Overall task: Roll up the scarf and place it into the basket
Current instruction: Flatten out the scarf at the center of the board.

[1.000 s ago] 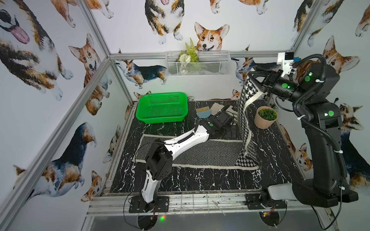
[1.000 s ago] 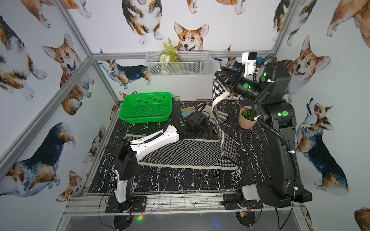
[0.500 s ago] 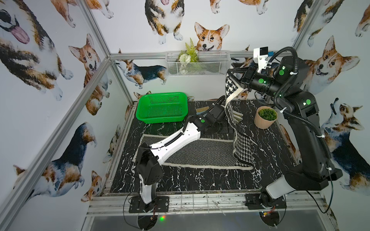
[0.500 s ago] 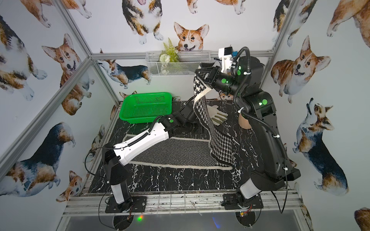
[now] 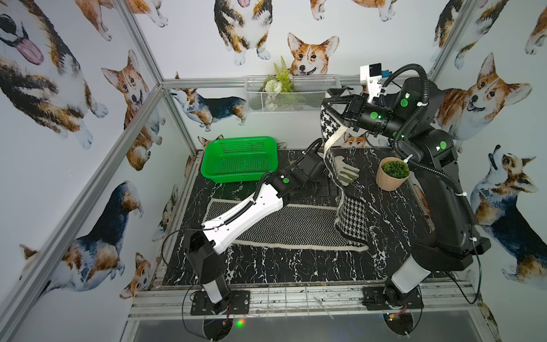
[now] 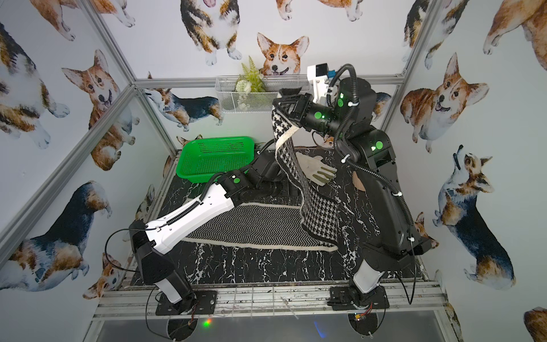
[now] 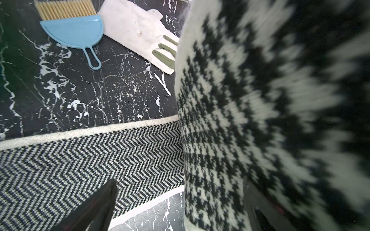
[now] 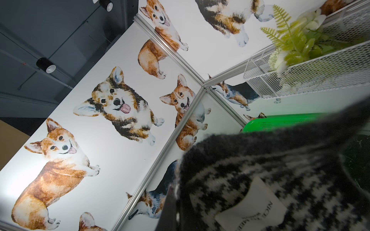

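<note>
The basket (image 5: 240,160), seen empty in both top views, sits well left of the left tool (image 5: 321,174), whose jaws are spread beside the hanging scarf (image 5: 331,133). A blue dustpan (image 7: 74,34), shown only by the left wrist view, lies beside the glove (image 7: 138,30). The right tool (image 5: 328,103) is pressed together on the scarf's raised end; the rest trails down to the counter (image 5: 296,266). The label (image 8: 252,208) appears only in the right wrist view.
</note>
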